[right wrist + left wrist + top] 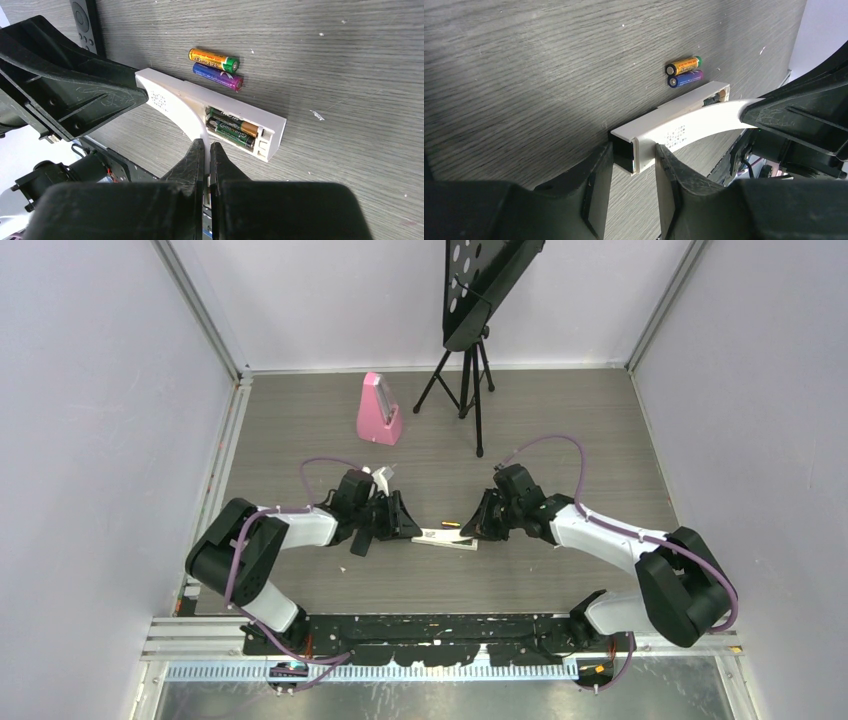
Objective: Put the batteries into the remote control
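Note:
A white remote (262, 119) lies on the table with its battery bay open; two dark green and gold batteries (232, 127) sit inside. A gold battery (214, 59) and a purple-blue battery (217, 76) lie loose side by side just beyond it. My right gripper (206, 147) is shut on the remote's thin white back cover (192, 120), which curves up from the body. My left gripper (634, 150) straddles the remote's other end (644, 127), a finger on each side. The black remote control (84, 22) lies behind the left gripper, mostly hidden.
A pink metronome (380, 412) stands at the back of the table. Beside it is a black music stand on a tripod (465, 370). White walls close in the table on the left, right and back.

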{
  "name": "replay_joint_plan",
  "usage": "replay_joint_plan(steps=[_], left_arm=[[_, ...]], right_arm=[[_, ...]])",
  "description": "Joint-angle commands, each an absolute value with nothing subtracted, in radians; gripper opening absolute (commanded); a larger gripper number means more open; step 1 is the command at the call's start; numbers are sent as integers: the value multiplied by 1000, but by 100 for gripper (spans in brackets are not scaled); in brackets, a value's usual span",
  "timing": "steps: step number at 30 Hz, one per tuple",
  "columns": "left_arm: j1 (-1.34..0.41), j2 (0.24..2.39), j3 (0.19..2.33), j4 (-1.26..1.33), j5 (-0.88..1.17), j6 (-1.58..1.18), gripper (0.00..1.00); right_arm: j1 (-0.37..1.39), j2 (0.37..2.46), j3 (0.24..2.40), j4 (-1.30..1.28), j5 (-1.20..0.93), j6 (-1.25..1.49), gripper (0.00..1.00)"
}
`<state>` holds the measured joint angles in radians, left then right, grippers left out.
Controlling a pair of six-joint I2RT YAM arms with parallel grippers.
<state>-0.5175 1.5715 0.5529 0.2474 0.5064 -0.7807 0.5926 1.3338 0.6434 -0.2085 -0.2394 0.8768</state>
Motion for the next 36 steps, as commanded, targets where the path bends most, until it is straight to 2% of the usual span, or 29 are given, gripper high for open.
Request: replay_joint_plan(steps=[1,7,15,20,25,31,34,36], left_arm=[[-532,1611,524,114,422,-709,36],[-541,1622,524,62,383,-681,32],[-544,1636,524,40,350,-687,33],[-548,1645,533,40,349,-689,35],[-553,1649,533,44,351,-690,34],[-557,1654,528,52,355,-695,29],[-559,1653,526,58,360,-695,27],[-560,1652,525,59,360,-695,26]], right_arm=[[586,1332,648,-369,-155,809,5],[585,1306,664,-409,-154,808,27],[583,1183,680,-510,-62,790,43],[583,1182,667,-529,-53,787,51],[583,1203,637,-470,-104,807,51],[583,1250,623,-415,-116,813,41],[583,1268,619,-390,-126,814,41],[583,1273,617,-380,-123,813,45]])
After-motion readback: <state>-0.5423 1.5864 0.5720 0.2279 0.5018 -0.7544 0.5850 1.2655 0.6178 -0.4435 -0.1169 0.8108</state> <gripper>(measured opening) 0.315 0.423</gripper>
